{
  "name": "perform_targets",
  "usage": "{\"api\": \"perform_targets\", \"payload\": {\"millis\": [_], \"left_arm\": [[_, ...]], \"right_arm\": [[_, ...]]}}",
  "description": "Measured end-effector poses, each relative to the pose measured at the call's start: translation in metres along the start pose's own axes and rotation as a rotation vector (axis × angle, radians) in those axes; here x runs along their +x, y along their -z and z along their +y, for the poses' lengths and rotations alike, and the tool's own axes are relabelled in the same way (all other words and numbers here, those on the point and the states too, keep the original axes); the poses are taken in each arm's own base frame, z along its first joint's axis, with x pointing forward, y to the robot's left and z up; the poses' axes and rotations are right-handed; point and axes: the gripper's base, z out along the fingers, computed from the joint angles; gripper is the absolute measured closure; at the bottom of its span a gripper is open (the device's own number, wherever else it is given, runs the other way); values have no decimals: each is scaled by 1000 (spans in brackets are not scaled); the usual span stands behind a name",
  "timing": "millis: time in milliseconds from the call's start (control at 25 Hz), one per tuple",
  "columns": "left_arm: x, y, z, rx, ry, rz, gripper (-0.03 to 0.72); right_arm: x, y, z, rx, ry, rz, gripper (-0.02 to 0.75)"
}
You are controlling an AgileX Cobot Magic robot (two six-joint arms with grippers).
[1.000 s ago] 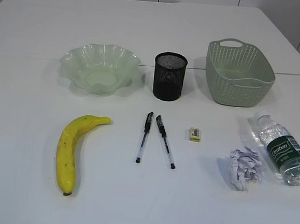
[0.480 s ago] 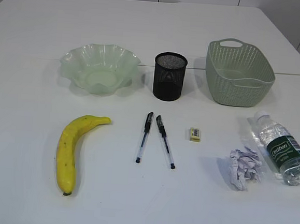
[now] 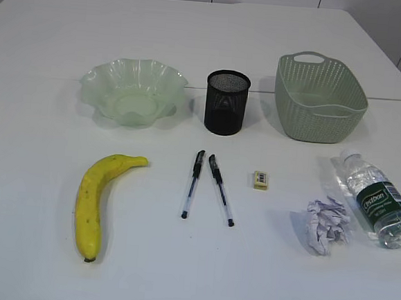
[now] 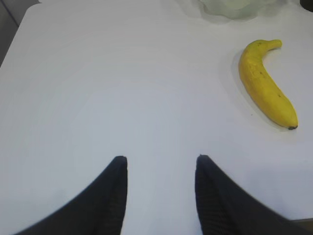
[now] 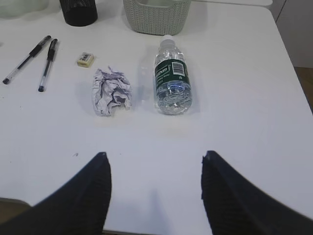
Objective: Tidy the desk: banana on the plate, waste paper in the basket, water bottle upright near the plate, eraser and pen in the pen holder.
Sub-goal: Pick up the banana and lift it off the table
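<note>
None of the five jobs is done. Both claws are spread and empty: the left gripper (image 4: 159, 166) has the yellow banana (image 4: 264, 81) ahead to its right; the right gripper (image 5: 155, 164) faces the crumpled waste paper (image 5: 112, 91) and the lying clear plastic water bottle (image 5: 172, 78), with the pens (image 5: 35, 59) and the small yellow eraser (image 5: 85, 58) farther left.

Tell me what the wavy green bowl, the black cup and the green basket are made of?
The wavy pale green bowl looks like frosted glass or plastic: light shows through its ruffled rim. The black cylindrical pen cup seems to be metal mesh, since a fine grid shows on its wall. The sage green basket looks like matte moulded plastic with a woven pattern and a cut-out handle.
</note>
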Motion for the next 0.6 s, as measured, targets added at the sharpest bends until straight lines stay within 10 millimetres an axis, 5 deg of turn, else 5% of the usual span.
{"api": "perform_targets", "payload": {"millis": [280,600], "left_arm": [[-1,-1,0,1,5,5,347],[-15,-14,8,-46,-6,116,165]], "right_arm": [[0,0,0,0,-30,0,294],[-6,3,-1,3,-87,100,293]]}}
